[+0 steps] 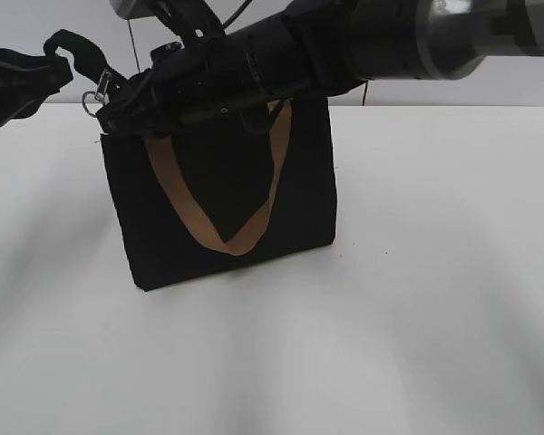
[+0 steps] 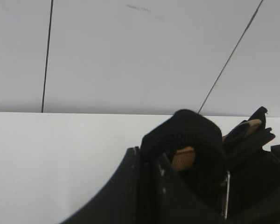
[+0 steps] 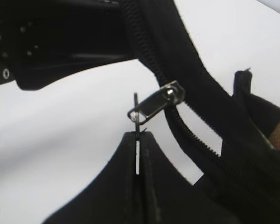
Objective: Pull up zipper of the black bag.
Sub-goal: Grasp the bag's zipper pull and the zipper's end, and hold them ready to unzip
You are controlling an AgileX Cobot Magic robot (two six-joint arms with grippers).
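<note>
Right gripper [image 3: 137, 140] is clamped on the zipper's pull ring [image 3: 136, 114]; left gripper [image 2: 184, 163] pinches the black strap [image 2: 186, 128]. Draw along the zipper track [image 3: 186, 126], bag held taut.

Bag [image 1: 227, 195] top edge hidden behind right arm [image 1: 344, 45]. Left gripper [image 1: 18, 77] cut by frame edge, grip unclear. Right gripper [image 3: 137, 140] fingertips blurred, cropped at bottom. Zipper [image 3: 156, 105] teeth partly blurred.

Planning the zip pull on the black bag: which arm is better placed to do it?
Right. Its fingers are closed on the ring of the zipper pull, while the left gripper pinches the black strap at the bag's end.
</note>
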